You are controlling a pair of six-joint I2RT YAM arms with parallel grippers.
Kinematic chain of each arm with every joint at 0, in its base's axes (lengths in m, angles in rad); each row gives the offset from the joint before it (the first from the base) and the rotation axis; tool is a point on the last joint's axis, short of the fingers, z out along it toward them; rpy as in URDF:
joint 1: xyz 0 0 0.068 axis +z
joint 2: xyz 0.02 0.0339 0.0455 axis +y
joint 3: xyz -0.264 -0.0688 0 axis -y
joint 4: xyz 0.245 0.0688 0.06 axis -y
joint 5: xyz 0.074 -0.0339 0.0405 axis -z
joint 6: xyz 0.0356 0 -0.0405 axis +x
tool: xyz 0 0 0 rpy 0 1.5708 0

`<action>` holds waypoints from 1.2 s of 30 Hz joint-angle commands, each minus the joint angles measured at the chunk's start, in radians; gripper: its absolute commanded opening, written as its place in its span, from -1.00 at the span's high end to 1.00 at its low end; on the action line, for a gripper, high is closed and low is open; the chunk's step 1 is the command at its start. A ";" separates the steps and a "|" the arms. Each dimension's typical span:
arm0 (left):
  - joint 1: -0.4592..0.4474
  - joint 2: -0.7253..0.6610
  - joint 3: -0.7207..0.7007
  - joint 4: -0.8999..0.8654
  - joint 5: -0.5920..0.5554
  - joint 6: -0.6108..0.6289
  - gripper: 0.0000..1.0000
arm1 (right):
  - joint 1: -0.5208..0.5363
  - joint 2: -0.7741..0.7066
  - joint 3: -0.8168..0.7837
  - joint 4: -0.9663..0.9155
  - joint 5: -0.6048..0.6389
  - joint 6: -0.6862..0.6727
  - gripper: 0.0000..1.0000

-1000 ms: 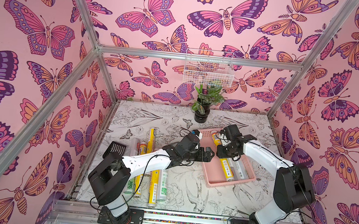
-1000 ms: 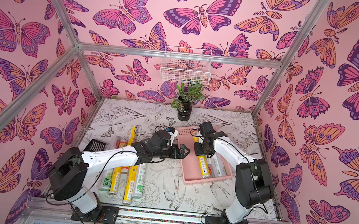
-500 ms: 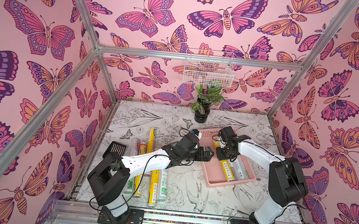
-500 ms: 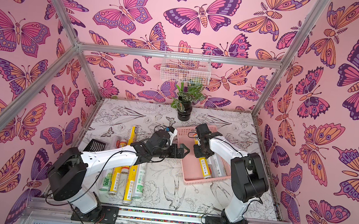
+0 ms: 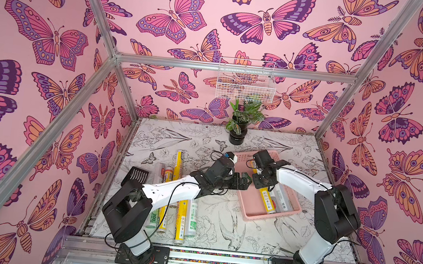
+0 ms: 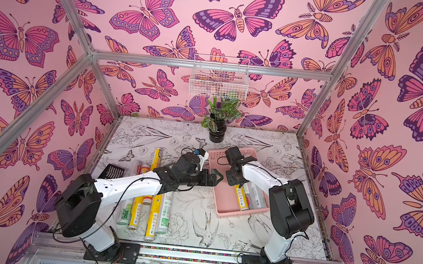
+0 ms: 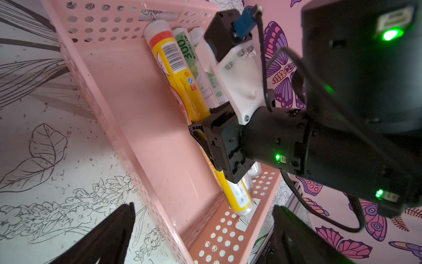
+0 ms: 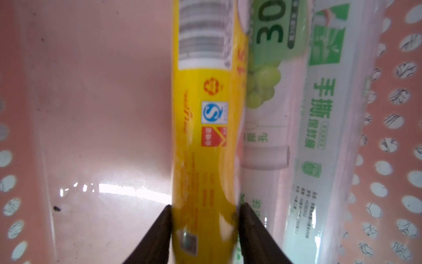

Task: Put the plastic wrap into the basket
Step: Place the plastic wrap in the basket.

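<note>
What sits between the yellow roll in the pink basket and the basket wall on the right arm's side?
Two white rolls: the grape-print roll beside the yellow roll, then the green-lettered roll by the perforated basket wall. Right wrist view shows it.

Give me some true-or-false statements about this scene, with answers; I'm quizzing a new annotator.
1. Three rolls lie in the pink basket. True.
2. The left gripper holds a roll. False: the left gripper is open and empty, beside the basket.
3. The right gripper straddles the yellow roll inside the basket. True.
4. The black scoop lies in the basket. False: the black scoop lies on the table, outside it.
5. No rolls lie on the table. False: several lie there, beneath the left arm.
</note>
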 commanded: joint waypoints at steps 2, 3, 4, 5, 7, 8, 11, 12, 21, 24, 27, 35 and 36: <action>0.006 -0.024 -0.020 0.014 -0.005 0.015 -0.99 | 0.000 -0.006 -0.012 0.015 0.067 0.015 -0.03; 0.006 -0.024 -0.022 0.013 -0.007 0.013 -0.99 | 0.001 -0.006 -0.012 0.014 0.071 0.015 -0.03; 0.006 -0.024 -0.023 0.012 -0.007 0.013 -1.00 | 0.001 -0.007 -0.014 0.015 0.072 0.014 -0.03; 0.006 -0.025 -0.022 0.013 -0.007 0.013 -1.00 | 0.003 -0.005 -0.015 0.018 0.078 0.015 -0.03; 0.005 -0.025 -0.024 0.012 -0.007 0.012 -1.00 | 0.003 -0.006 -0.018 0.018 0.099 0.021 -0.03; 0.005 -0.024 -0.023 0.012 -0.007 0.013 -0.99 | 0.006 -0.005 -0.018 0.018 0.118 0.027 -0.03; 0.005 -0.024 -0.025 0.012 -0.009 0.010 -1.00 | 0.014 -0.012 -0.025 0.023 0.162 0.039 -0.02; 0.005 -0.025 -0.026 0.013 -0.010 0.012 -0.99 | 0.018 -0.016 -0.026 0.026 0.165 0.043 -0.02; 0.011 -0.091 -0.084 -0.007 -0.092 0.016 -1.00 | 0.018 -0.216 -0.081 0.096 -0.017 0.130 -0.02; 0.025 -0.142 -0.122 -0.047 -0.150 0.012 -0.99 | 0.017 -0.298 -0.118 0.140 -0.104 0.187 -0.02; 0.042 -0.204 -0.185 -0.053 -0.205 0.006 -0.97 | 0.019 -0.364 -0.155 0.198 -0.212 0.260 -0.02; 0.092 -0.396 -0.319 -0.180 -0.341 -0.024 -0.92 | 0.122 -0.409 -0.193 0.329 -0.314 0.397 -0.01; 0.097 -0.417 -0.336 -0.183 -0.349 -0.027 -0.92 | 0.144 -0.402 -0.190 0.338 -0.307 0.408 -0.01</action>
